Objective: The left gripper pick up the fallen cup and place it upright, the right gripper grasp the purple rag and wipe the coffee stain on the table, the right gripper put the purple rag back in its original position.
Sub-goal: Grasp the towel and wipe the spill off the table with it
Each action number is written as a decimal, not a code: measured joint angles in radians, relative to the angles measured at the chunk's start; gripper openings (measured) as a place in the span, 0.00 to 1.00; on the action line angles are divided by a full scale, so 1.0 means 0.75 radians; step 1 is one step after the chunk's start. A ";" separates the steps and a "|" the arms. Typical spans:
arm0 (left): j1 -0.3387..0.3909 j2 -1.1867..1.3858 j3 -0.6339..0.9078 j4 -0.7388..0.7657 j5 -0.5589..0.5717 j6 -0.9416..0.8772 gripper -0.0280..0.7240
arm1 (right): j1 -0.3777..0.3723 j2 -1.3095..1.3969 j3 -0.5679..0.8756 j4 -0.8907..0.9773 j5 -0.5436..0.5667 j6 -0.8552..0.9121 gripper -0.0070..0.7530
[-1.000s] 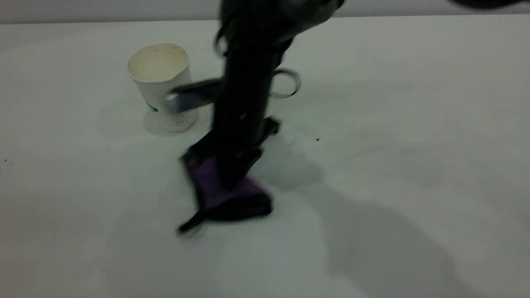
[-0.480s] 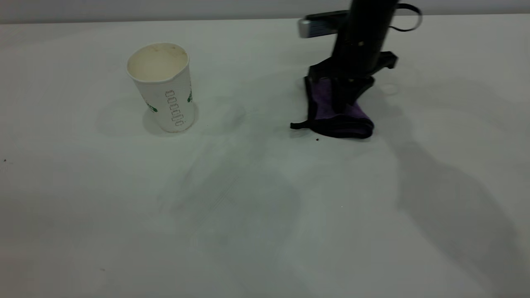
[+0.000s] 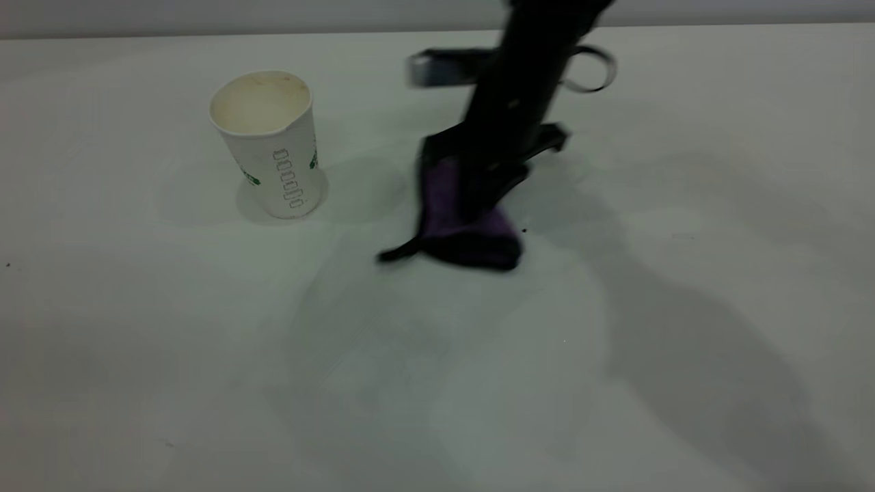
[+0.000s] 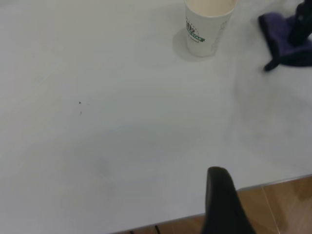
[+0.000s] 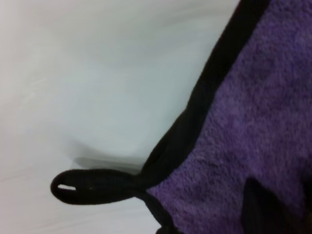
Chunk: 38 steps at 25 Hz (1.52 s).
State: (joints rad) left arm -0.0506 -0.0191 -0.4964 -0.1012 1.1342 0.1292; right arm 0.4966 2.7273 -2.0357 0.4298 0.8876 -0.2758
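The cup (image 3: 268, 143) stands upright at the back left of the table (image 3: 683, 205), mouth up; it also shows in the left wrist view (image 4: 207, 24). My right gripper (image 3: 487, 195) points down at mid-table, shut on the purple rag (image 3: 459, 222), whose lower fold presses on the tabletop with the black loop tab (image 3: 398, 252) trailing left. In the right wrist view the rag (image 5: 253, 122) fills the right part of the picture, with the tab (image 5: 92, 186) on the table. No coffee stain shows. My left gripper (image 4: 220, 197) hangs over the table's near edge, far from the cup.
A tiny dark speck (image 3: 524, 231) lies just right of the rag. Faint wet smears (image 3: 383, 321) cover the table in front of the rag. Wooden floor (image 4: 278, 209) shows past the table edge in the left wrist view.
The right gripper has swept the rag from the back right, leftward and toward the front, after swinging right from a spot near the cup a second ago. The cup has not moved.
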 joint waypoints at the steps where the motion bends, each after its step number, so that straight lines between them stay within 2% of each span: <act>1: 0.000 0.000 0.000 0.000 0.000 0.000 0.70 | 0.037 0.001 0.000 0.001 0.010 -0.006 0.09; 9: 0.000 0.000 0.000 0.000 0.000 0.000 0.70 | 0.299 0.002 0.000 0.008 0.209 -0.060 0.09; 12: 0.000 0.000 0.000 0.000 0.000 0.000 0.70 | 0.343 0.003 0.000 -0.012 0.257 -0.080 0.09; 15: 0.000 0.000 0.000 0.000 0.000 0.000 0.70 | 0.322 0.003 0.000 -0.111 0.255 -0.054 0.10; 21: 0.000 0.000 0.000 0.000 0.000 -0.001 0.70 | 0.126 0.002 -0.002 -0.333 0.258 0.071 0.11; 31: 0.000 0.000 0.000 0.000 0.000 -0.001 0.70 | -0.371 -0.009 -0.004 -0.456 0.300 0.118 0.12; 35: 0.000 0.000 0.000 0.000 0.000 -0.001 0.70 | -0.485 -0.009 -0.004 -0.410 0.292 0.116 0.16; 38: 0.000 0.000 0.000 0.000 0.000 -0.001 0.70 | -0.514 -0.009 -0.004 -0.340 0.298 0.064 0.24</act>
State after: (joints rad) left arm -0.0506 -0.0191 -0.4964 -0.1012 1.1342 0.1283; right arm 0.1114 2.7205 -2.0391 0.1748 1.1109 -0.2275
